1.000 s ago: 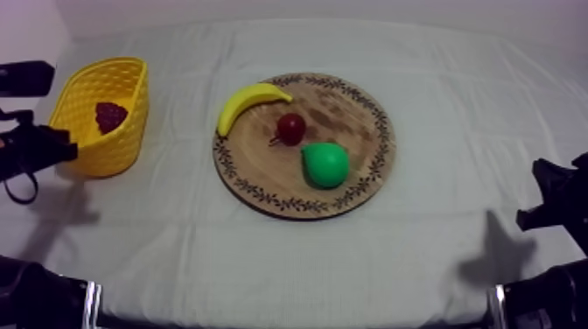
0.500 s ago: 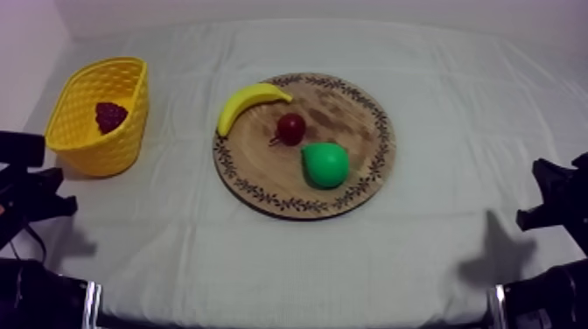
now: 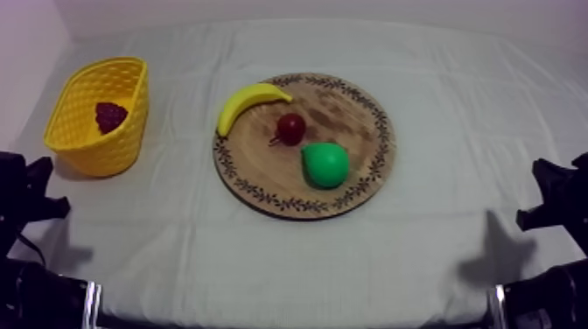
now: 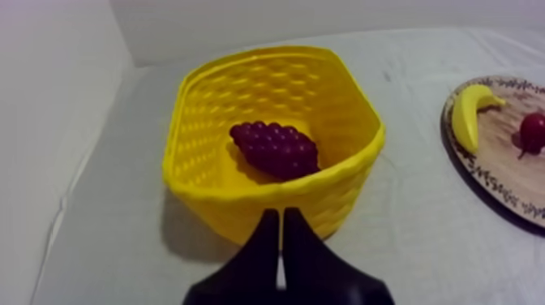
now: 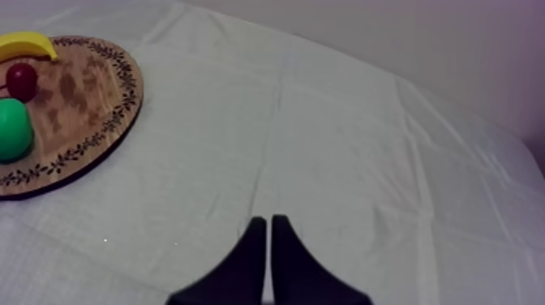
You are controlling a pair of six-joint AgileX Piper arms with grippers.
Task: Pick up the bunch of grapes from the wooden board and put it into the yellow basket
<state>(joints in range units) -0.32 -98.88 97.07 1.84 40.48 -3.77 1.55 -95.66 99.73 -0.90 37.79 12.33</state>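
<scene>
The dark purple bunch of grapes [image 3: 110,115] [image 4: 274,149] lies inside the yellow basket [image 3: 122,149] [image 4: 341,182] at the table's left. The round wooden board [image 3: 363,118] [image 4: 519,182] [image 5: 81,89] holds a banana [image 3: 248,101] [image 4: 469,113] [image 5: 26,42], a small red fruit [image 3: 290,128] [image 4: 533,130] [image 5: 21,79] and a green pear [image 3: 325,164] [image 5: 12,128]. My left gripper [image 3: 39,188] [image 4: 281,223] is shut on nothing, low at the left, just in front of the basket. My right gripper [image 3: 547,197] [image 5: 268,227] is shut, empty, over bare cloth to the right of the board.
The grey-white cloth [image 3: 175,236] lies bare between basket and board and along the front. A pale wall [image 4: 49,97] stands close behind the basket's left side.
My left arm has drawn back from the basket, down toward the table's lower left edge. The grapes stay in the basket. The right arm has not moved.
</scene>
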